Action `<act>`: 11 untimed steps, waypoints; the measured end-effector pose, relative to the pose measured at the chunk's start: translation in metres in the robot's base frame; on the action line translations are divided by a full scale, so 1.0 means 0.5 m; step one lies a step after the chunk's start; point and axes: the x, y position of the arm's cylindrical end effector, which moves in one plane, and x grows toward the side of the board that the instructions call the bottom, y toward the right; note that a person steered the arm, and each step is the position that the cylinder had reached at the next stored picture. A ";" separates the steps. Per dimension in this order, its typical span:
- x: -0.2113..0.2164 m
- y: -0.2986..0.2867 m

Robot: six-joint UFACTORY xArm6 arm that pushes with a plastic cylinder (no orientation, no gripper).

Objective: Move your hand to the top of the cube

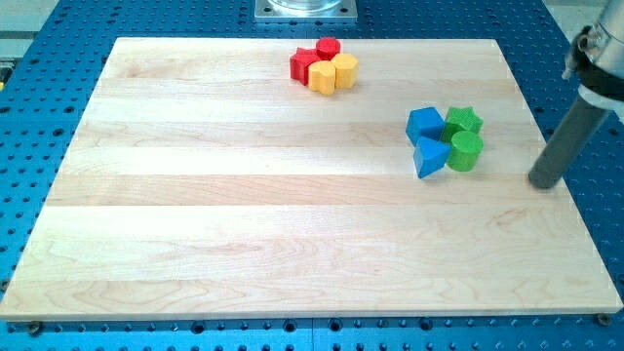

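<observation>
A blue cube point(425, 124) sits on the wooden board point(244, 214) at the view's right, in a tight cluster with a blue triangular block point(429, 157) just below it, a green star block point(463, 121) to its right and a green cylinder point(466, 151) at the lower right. My tip point(544, 182) rests on the board near its right edge, to the right of and slightly below this cluster, clear of all blocks.
A second cluster lies near the board's top middle: a red star block point(305, 64), a red cylinder, a yellow hexagonal block point(344, 68) and a yellow block point(323, 79). A metal mount point(306, 9) stands beyond the top edge.
</observation>
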 end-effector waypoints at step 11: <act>-0.417 -0.275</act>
